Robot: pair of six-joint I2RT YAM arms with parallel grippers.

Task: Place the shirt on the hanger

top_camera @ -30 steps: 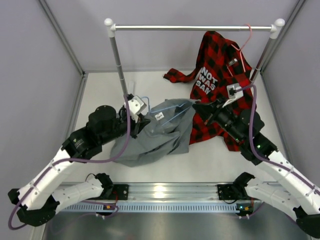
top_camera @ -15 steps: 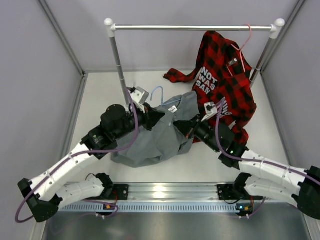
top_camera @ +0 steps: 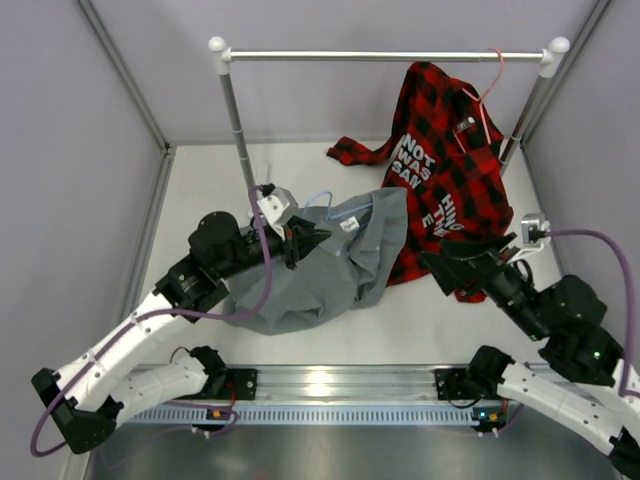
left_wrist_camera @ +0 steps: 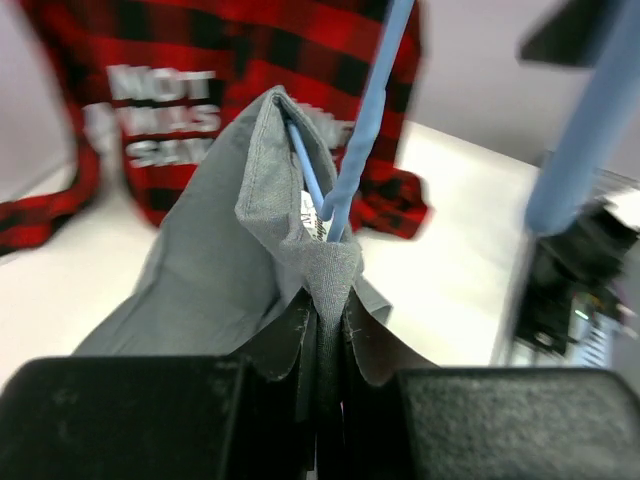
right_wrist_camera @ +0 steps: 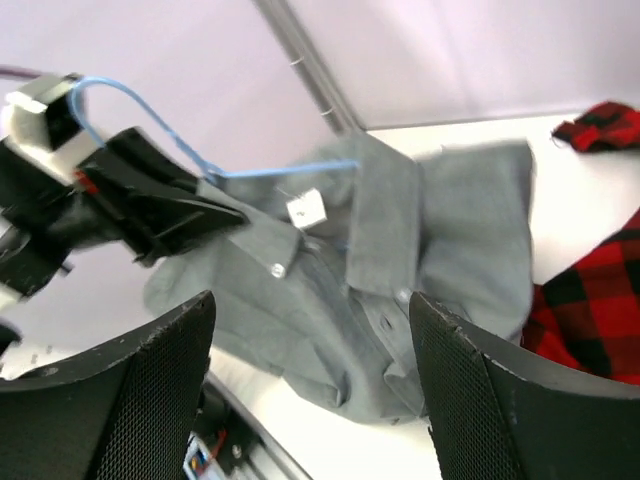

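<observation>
Above the table (top_camera: 200, 190), we see our left end effector (left_wrist_camera: 325, 330) clenched on the shirt (top_camera: 340, 270) at its collar, the hanger (top_camera: 318, 195) wire running into it. Our right end effector (top_camera: 445, 262) gapes empty near the plaid shirt (top_camera: 450, 150).

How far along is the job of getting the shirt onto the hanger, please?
Done: the hanger runs inside the shirt at the collar, hook out. In hand: the left gripper pinches the collar by the wire; the right gripper is open and empty. Left: seating both shoulders, since the shirt hangs from the left gripper over the table.
</observation>
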